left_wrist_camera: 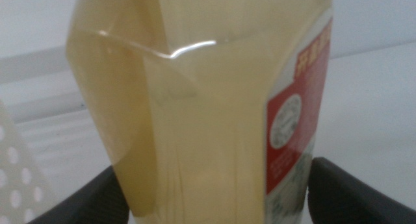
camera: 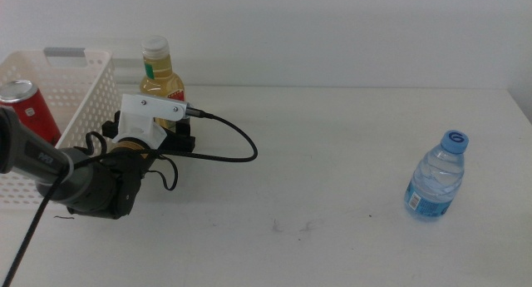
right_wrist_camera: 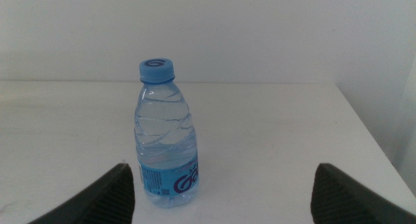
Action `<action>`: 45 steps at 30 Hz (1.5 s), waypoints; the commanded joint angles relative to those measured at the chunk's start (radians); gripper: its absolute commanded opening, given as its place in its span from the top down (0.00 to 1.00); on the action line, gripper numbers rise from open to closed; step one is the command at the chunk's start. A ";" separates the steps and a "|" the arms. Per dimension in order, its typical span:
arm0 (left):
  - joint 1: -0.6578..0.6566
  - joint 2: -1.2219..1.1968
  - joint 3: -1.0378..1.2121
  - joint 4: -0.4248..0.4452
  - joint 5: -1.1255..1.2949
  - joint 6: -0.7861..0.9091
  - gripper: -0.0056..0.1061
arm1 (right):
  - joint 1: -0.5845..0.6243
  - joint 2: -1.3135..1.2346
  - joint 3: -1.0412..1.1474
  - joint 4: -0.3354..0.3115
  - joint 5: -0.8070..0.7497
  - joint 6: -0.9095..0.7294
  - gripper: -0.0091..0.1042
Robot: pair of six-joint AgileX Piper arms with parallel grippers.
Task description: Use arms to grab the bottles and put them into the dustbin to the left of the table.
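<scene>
The clear bottle of yellow liquid (camera: 160, 75) with a white cap stands upright on the white table (camera: 332, 154), right beside the dustbin (camera: 79, 96). My left gripper (camera: 162, 121) is open with its jaws on either side of this bottle's lower body; the bottle fills the left wrist view (left_wrist_camera: 195, 107). The slim red can (camera: 25, 108) stands inside the dustbin. The small water bottle (camera: 437, 175) with a blue cap stands at the right. My right gripper (right_wrist_camera: 221, 198) is open, short of the water bottle (right_wrist_camera: 166, 139), and out of the middle view.
The dustbin is a white perforated basket at the table's left end, with a grey handle strip (camera: 65, 51). The left arm's black cable (camera: 237, 145) loops over the table to the right of the gripper. Faint scuff marks (camera: 291, 227) lie near the front.
</scene>
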 commanded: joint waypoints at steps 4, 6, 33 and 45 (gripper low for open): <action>-0.003 -0.003 -0.011 0.131 -0.013 -0.151 0.11 | -0.008 -0.004 0.004 -0.005 -0.011 -0.003 0.12; -0.003 -0.003 -0.011 0.184 -0.013 -0.200 0.11 | -0.008 -0.004 0.004 -0.005 -0.011 -0.003 0.12; 0.078 -0.032 0.022 0.414 -0.059 -0.352 0.11 | -0.008 -0.004 0.004 -0.005 -0.011 -0.003 0.12; 0.076 0.088 -0.107 0.430 -0.068 -0.368 0.12 | -0.008 -0.004 0.004 -0.005 -0.011 -0.003 0.12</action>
